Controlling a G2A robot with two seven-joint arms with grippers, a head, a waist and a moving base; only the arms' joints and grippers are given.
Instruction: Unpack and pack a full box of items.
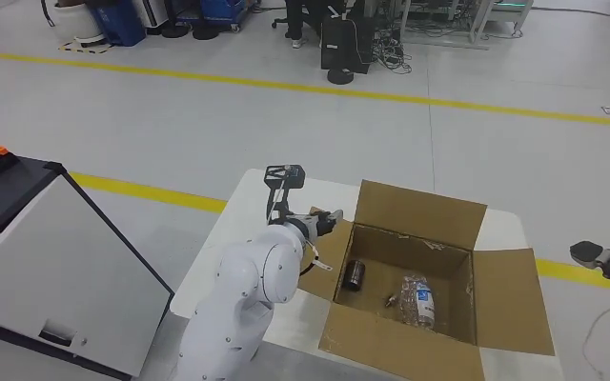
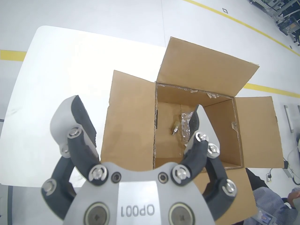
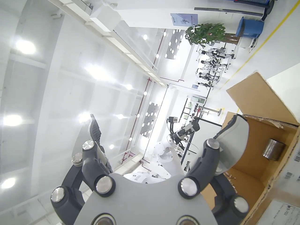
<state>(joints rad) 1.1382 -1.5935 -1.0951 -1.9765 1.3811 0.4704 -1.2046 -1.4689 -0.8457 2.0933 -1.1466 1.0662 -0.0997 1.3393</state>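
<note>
Top view: open cardboard box (image 1: 419, 217) stands on the white desk (image 1: 243, 205), its four flaps (image 1: 510, 300) folded out; inside lie a dark metal cylinder (image 1: 355, 275) near the wall toward the robot's left, a crumpled clear bottle (image 1: 417, 300), and a small fitting (image 1: 391, 301) just beside the bottle
Left claw (image 2: 137, 106): spread wide and empty, hanging above the box's flap and near wall
Right claw (image 3: 164, 120): spread as well, empty, close beside the box and aimed mostly toward the ceiling (image 3: 46, 71)
Risk, flaps: coming down from either spot could, I judge, catch a flap or the rim and shove the light box across the desk
Risk, bottle: thin plastic, already crushed; likely to buckle or slip from a pinch, perhaps dragging the fitting with it
Risk, cylinder: smooth and probably heavy; so close to the wall that one finger may find no room
Box look: plain brown corrugated card, ragged tape scraps along the rim, a printed label (image 3: 289, 209) on one flap
</note>
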